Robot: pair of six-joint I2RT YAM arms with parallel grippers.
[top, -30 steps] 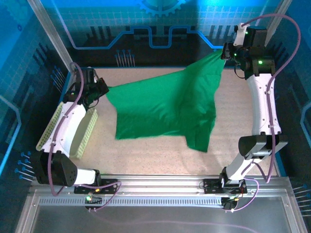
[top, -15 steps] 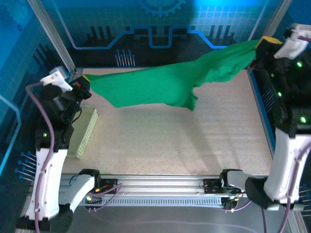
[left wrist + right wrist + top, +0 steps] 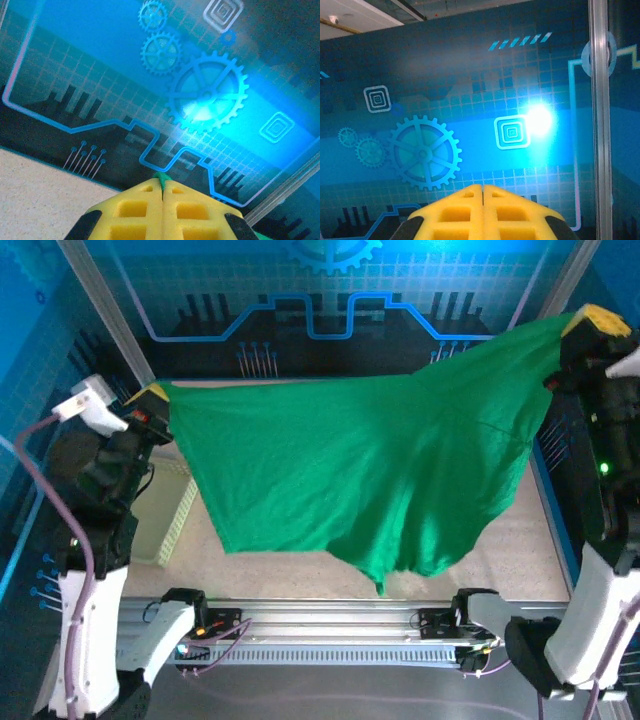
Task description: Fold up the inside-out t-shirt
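Overhead view: t-shirt (image 3: pixel 370 470), bright green, is spread wide in the air between the two arms. It hangs as a broad sheet over the speckled table (image 3: pixel 300 575). The top edge runs from one grip to the other with a shallow sag in the middle.

Left fingers (image 3: pixel 152 393): yellow pads pressed together on the shirt's left upper corner, out past the left edge of the table. In the left wrist view the pads (image 3: pixel 140 200) meet with no gap, and a sliver of green cloth (image 3: pixel 160 176) is pinched at the tip.

Right fingers (image 3: pixel 598 318): closed as well, clamped on the right upper corner, up by the right frame post. In the right wrist view the pads (image 3: pixel 460 205) are flush together. No cloth can be made out at the tip there, but the overhead view shows the shirt edge running straight into them.

The lower hem is uneven. Its left part hangs roughly level, and the right part drops to a point (image 3: pixel 380 585) close to the metal rail (image 3: pixel 330 625) at the near edge. Cannot tell whether that point touches the table.

Pale perforated basket (image 3: pixel 185 515) stands at the table's left side, beside the left arm (image 3: pixel 95 490) and partly behind the hanging cloth.
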